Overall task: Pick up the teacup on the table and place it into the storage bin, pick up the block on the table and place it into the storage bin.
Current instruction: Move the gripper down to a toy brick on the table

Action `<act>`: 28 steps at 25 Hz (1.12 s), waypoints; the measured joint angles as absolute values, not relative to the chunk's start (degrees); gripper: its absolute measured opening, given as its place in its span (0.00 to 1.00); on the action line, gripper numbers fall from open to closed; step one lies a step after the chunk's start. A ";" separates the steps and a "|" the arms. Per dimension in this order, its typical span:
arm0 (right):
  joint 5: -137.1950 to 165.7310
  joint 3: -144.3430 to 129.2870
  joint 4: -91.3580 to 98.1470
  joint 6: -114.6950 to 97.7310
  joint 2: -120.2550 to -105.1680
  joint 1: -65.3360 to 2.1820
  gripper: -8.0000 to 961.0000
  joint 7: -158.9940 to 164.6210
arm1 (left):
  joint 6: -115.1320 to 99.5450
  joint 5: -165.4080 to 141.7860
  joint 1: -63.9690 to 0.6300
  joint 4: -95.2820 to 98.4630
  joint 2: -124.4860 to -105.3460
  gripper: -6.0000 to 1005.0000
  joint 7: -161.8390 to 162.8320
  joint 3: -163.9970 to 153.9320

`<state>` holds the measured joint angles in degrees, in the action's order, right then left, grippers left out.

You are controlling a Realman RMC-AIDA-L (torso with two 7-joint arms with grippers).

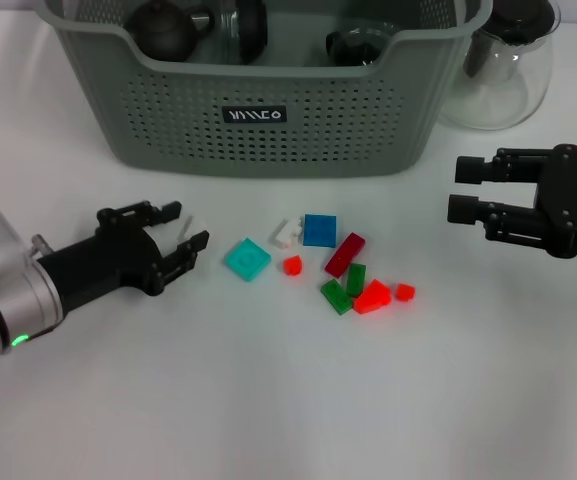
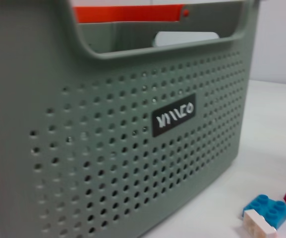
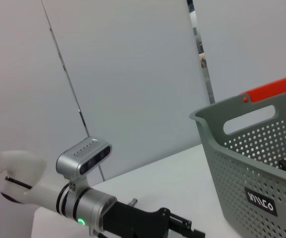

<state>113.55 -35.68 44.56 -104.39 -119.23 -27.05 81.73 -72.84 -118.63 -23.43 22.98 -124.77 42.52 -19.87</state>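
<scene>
The grey-green storage bin (image 1: 268,110) stands at the back centre. Dark tea ware sits inside it: a round dark pot (image 1: 163,28) and a dark cup (image 1: 353,45). No teacup stands on the table. Several small blocks lie in front of the bin: teal (image 1: 247,259), white (image 1: 287,233), blue (image 1: 319,230), dark red (image 1: 345,254), green (image 1: 336,296), red (image 1: 373,296). My left gripper (image 1: 186,226) is open and empty, low over the table, left of the teal block. My right gripper (image 1: 464,189) is open and empty, right of the blocks. The left wrist view shows the bin wall (image 2: 133,148) and the blue block (image 2: 265,208).
A clear glass jug (image 1: 503,70) with a dark lid stands right of the bin, behind my right gripper. The right wrist view shows the bin (image 3: 254,163) and my left arm (image 3: 83,208). The bin has an orange handle.
</scene>
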 joint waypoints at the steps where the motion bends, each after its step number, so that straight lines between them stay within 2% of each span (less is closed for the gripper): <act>1: 113.56 -35.68 44.56 -104.49 -119.24 -27.03 0.56 81.73 | -72.12 -118.60 -23.42 21.96 -124.76 0.68 41.14 -19.83; 6: 113.53 -35.68 44.56 -104.58 -119.27 -26.95 0.56 81.76 | -71.24 -118.61 -23.56 21.39 -124.68 0.58 40.84 -19.79; 11: 113.50 -35.68 44.56 -104.59 -119.27 -26.86 0.56 81.94 | -70.28 -118.38 -23.56 20.71 -124.77 0.43 39.25 -19.76; 28: 113.21 -35.68 44.56 -104.68 -119.27 -26.85 0.56 82.35 | -66.32 -114.75 -23.91 18.25 -124.80 0.43 36.10 -20.08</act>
